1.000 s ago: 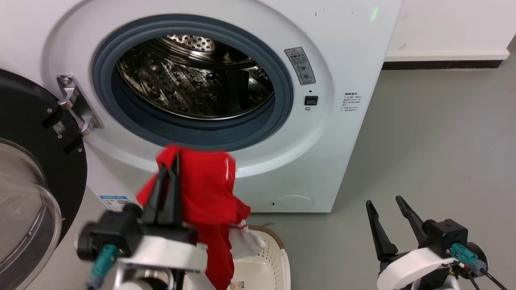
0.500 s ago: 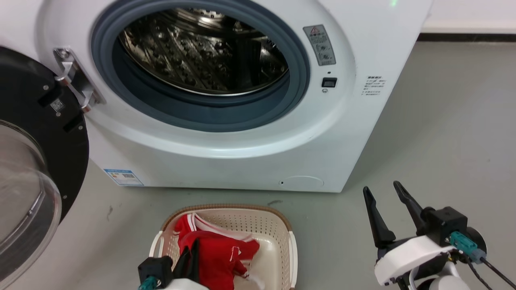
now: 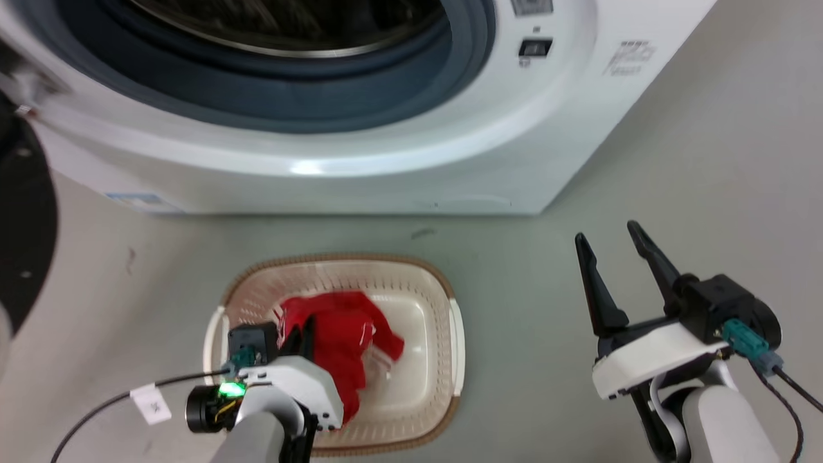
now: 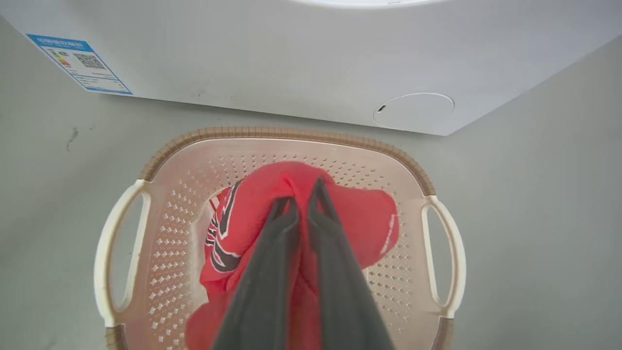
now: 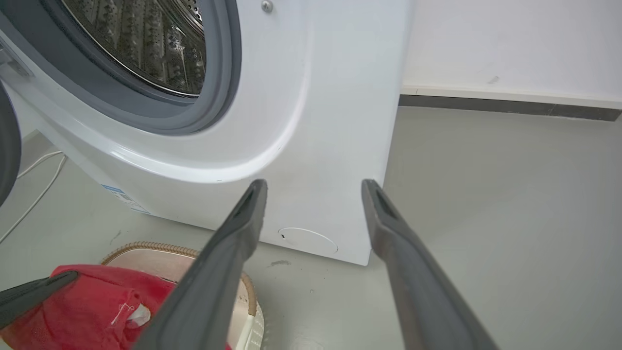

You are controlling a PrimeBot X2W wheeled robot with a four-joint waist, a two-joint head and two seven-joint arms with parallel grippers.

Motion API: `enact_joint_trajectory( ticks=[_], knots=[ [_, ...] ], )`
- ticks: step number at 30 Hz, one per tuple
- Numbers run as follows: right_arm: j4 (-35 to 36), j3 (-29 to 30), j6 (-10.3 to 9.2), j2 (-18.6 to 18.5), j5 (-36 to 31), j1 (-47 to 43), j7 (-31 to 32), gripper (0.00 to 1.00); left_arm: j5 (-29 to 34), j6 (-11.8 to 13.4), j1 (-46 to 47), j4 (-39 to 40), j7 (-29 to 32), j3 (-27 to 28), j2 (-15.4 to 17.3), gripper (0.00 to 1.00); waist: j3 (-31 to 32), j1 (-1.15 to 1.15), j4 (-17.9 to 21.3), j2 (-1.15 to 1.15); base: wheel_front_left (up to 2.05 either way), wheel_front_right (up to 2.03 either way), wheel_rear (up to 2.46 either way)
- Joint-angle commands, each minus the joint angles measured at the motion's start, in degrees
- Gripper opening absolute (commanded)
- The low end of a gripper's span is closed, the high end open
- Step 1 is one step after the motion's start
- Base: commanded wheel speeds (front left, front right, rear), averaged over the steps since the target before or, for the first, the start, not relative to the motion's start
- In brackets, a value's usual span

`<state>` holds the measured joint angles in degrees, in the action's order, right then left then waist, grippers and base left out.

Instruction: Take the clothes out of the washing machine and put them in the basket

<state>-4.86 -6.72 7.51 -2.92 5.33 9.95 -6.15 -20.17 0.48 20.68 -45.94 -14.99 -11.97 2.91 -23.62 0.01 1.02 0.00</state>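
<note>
Gripping a fold of the red clothes, the left gripper has its 2 fingers pinched together over the middle of the basket. The jersey hangs bunched inside the brown rim. The basket stands on the floor, just before the washing machine, whose porthole is open. The right gripper hovers well apart, fingers spread, holding nothing.

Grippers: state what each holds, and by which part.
Left gripper pinches the jersey by a bunched fold atop the heap, inside the basket. Right gripper holds nothing.
</note>
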Motion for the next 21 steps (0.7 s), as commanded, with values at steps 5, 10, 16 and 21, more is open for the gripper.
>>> enact_joint_trajectory(
  ticks=[5, 10, 16, 21],
  knots=[
    [0.1, -1.6, -0.04, 0.1, -0.1, 3.8, -0.7, 1.0, -0.5, -0.5, 6.7, -9.1, -0.2, 0.7, 0.0, 0.0, -9.9, -0.01, 3.2, 0.0, 0.0, 0.0, 0.0],
    [-0.4, -2.3, -0.04, 0.1, 0.3, 6.5, -1.8, 1.0, -1.8, -0.3, 12.1, -17.4, -0.2, 2.3, 0.0, 0.0, -14.5, -0.01, 4.9, 0.0, 0.0, 0.0, 0.0],
    [-2.1, -3.4, -0.04, 0.1, 1.1, 8.5, -3.5, 1.0, -3.5, 1.0, 16.1, -24.5, -0.2, 4.0, 0.6, 0.0, -17.9, -0.01, 6.5, 0.0, 0.0, 0.0, 0.0],
    [-3.9, -3.8, -0.04, 0.1, 1.8, 9.5, -4.6, 1.0, -4.3, 1.5, 17.3, -26.6, 0.1, 4.3, 1.5, 0.05, -18.6, -0.01, 7.0, 0.0, 0.0, 0.0, 0.0]
  ],
)
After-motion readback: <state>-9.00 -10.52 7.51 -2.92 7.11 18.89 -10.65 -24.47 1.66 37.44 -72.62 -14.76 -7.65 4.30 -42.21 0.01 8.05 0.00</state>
